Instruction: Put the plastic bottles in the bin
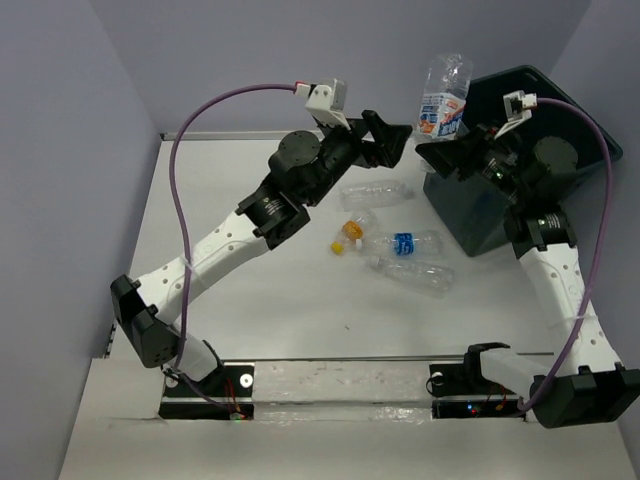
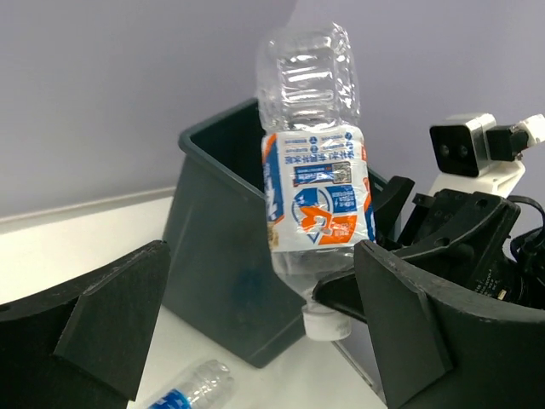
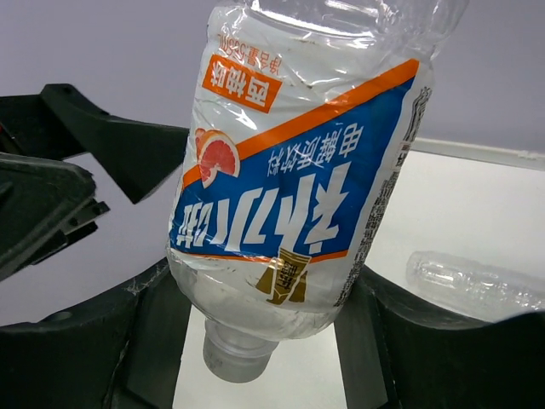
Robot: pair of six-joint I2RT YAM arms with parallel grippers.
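Blue-labelled bottle (image 1: 441,108) inverted, neck seemingly pinched in right jaws; left jaws spread, empty.

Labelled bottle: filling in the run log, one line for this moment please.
right gripper shut on labelled bottle, cap down | left gripper open | bottle not yet in bin | four bottles on table

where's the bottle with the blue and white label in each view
Top external: the labelled bottle is upper right of centre, upside down by the bin's left edge.
Left wrist: centre of the picture, cap down, in front of the bin.
Right wrist: fills the centre, cap down.
Shared landmark: the right gripper, clamped on the bottle's lower end in all three.
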